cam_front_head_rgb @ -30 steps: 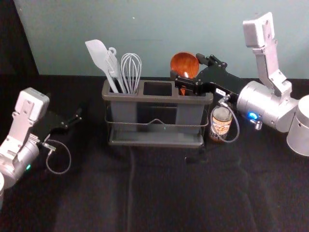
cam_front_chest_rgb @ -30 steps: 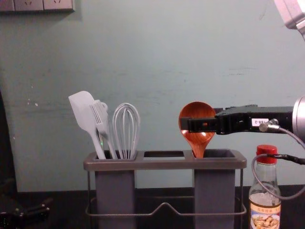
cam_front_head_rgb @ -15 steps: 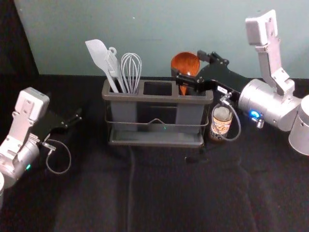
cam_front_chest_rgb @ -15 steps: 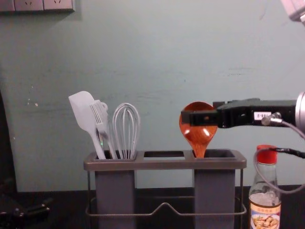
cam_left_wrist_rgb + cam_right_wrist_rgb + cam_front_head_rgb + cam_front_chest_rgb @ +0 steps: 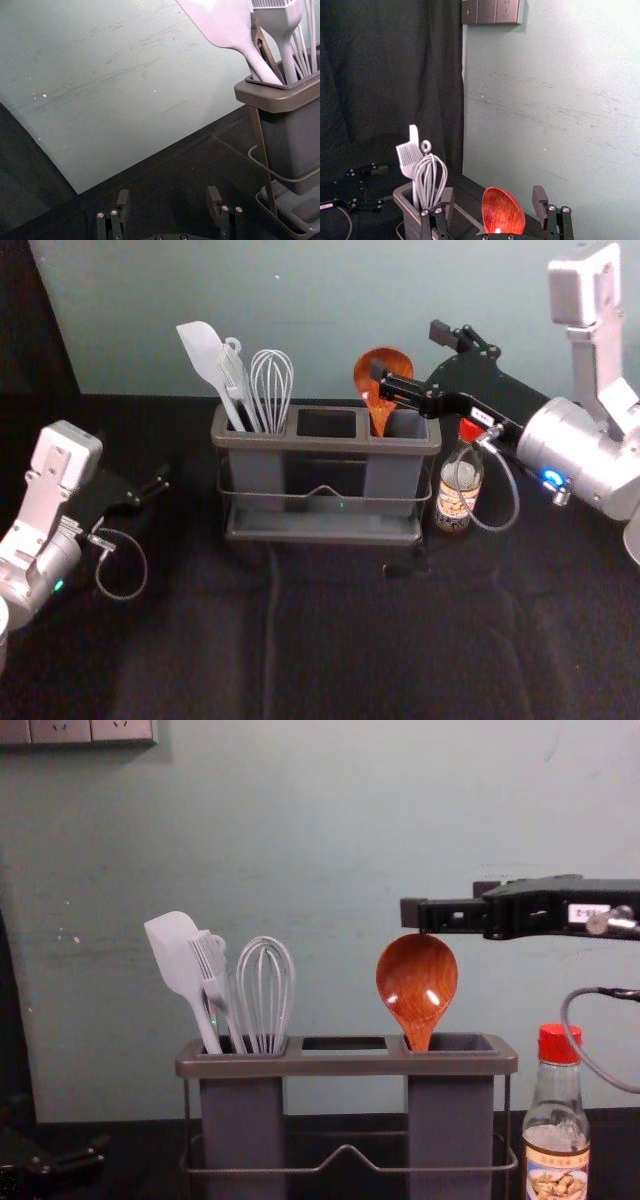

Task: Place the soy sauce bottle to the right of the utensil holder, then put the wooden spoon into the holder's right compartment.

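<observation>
Right pincer (image 5: 408, 350) spread above wooden spoon (image 5: 417, 975), handle end hidden in holder (image 5: 345, 1066), bottle (image 5: 557, 1115) cropped at chest view's lower right, left pincer (image 5: 140, 468) spread, dim, head view's left

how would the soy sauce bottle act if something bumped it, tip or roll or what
The soy sauce bottle is tall and narrow, so a knock near its red cap would probably tip it. Its clear, shiny walls look like glass: stiff, perhaps slippery, maybe breakable. Once down, its round body may roll.

Right claw (image 5: 410, 352) raised, shifted rightward, now near top of wooden spoon (image 5: 417, 980)
</observation>
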You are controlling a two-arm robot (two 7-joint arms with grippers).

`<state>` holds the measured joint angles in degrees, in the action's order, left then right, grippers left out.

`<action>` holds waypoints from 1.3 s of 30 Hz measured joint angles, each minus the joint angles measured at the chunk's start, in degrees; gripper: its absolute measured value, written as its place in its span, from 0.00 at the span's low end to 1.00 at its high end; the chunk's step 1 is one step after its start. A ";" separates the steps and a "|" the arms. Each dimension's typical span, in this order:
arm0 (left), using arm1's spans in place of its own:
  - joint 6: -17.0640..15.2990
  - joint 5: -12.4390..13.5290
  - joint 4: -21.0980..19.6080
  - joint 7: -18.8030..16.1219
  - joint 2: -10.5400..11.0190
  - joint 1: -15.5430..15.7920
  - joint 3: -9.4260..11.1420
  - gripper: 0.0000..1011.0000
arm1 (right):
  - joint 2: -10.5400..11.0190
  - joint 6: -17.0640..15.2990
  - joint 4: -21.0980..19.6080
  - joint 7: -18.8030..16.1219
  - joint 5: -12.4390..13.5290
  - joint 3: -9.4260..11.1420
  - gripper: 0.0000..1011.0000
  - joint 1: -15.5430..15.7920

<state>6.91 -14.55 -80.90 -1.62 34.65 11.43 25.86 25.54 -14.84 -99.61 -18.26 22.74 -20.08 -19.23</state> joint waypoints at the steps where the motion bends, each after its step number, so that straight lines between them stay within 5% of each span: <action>1: 0.00 0.00 0.00 0.00 0.00 0.00 0.00 0.99 | 0.31 -0.02 -1.11 0.21 0.17 0.54 0.99 0.97; 13: 0.00 0.00 0.00 0.00 0.00 0.00 0.00 0.99 | 3.07 0.27 -9.79 2.33 1.94 4.86 0.99 11.03; 22: 0.00 0.00 0.00 0.00 0.00 0.00 0.00 0.99 | 4.63 4.03 -14.59 4.76 -0.03 7.83 0.99 22.81; 29: 0.00 0.00 0.00 0.00 0.00 0.00 0.00 0.99 | 4.22 9.23 -12.48 5.05 -3.06 8.45 0.99 27.14; 39: 0.00 0.00 0.00 0.00 0.00 0.00 0.00 0.99 | 0.63 15.03 -4.47 6.18 -7.43 7.33 0.99 28.19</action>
<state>6.91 -14.55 -80.90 -1.62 34.65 11.43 25.86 26.17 0.19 -104.08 -12.08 15.31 -12.74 8.96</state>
